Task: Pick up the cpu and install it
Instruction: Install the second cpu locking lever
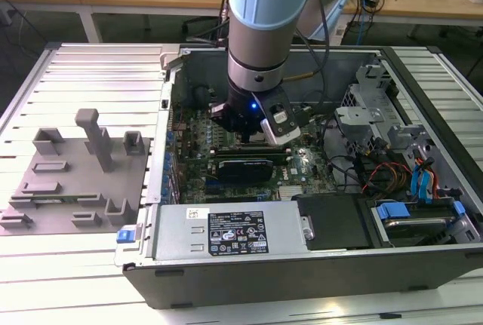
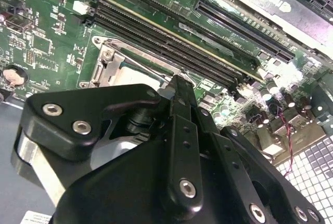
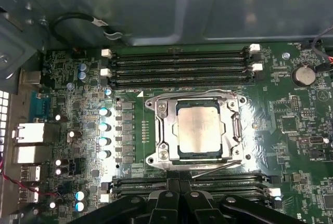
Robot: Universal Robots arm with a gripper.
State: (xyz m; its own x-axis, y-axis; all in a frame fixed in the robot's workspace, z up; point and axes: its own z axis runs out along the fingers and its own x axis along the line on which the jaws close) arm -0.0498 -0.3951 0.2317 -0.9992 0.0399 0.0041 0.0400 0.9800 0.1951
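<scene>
The cpu (image 3: 199,130), a flat square chip with a silver-grey top, lies flat inside the shiny metal socket frame (image 3: 160,130) on the green motherboard (image 3: 291,146). A thin wire lever (image 3: 218,168) runs along one side of the socket. My gripper (image 3: 179,186) hovers just above the board beside the socket, apart from the cpu, and its black linkages cover part of the socket frame (image 2: 106,60) in the second wrist view. In the exterior view the arm reaches down into the open computer case, with the gripper (image 1: 247,135) low over the board.
Memory slots (image 3: 179,68) flank the socket on two sides. The case walls (image 1: 302,272), the power supply (image 1: 226,231), the drive cage (image 1: 370,106) and loose cables (image 1: 377,170) surround the board. A grey fixture plate (image 1: 72,174) with blocks lies on the exterior view's left.
</scene>
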